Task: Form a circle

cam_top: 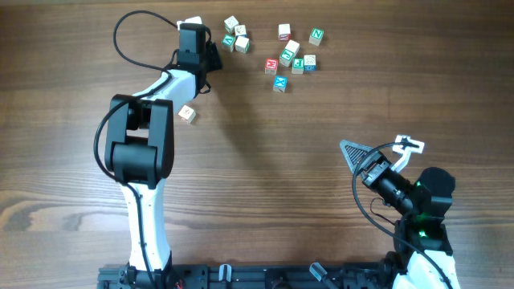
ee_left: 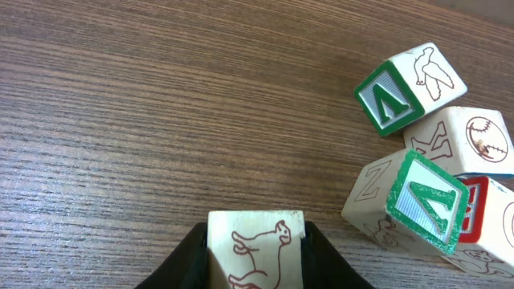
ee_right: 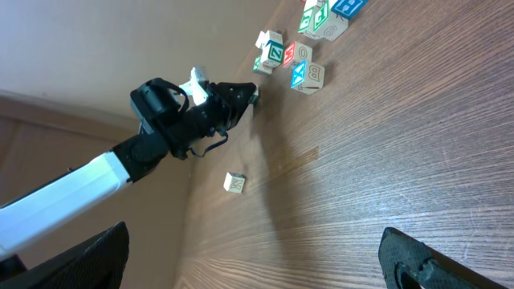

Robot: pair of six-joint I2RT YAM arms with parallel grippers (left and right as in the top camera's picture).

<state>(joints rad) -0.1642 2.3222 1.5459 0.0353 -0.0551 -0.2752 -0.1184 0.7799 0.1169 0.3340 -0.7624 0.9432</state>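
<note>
- A dark brown, wood-grained tabletop [cam_top: 265, 160] is shown, its grain running side to side across the overhead view.
- A loose cluster of letter cubes [cam_top: 292, 53] is laid toward 12 o'clock, with green, red and blue faces among them.
- A blue-faced cube [cam_top: 279, 83] is set at that cluster's 6 o'clock edge.
- A smaller group of cubes [cam_top: 235, 35] is placed at the cluster's 9 o'clock, a little apart from it.
- A lone pale cube [cam_top: 187, 114] is left toward 10 o'clock, well apart from the rest.
- An animal-marked cube [ee_left: 255, 258] is clamped in the left gripper [ee_left: 256, 239]; whether it rests on the tabletop cannot be told.
</note>
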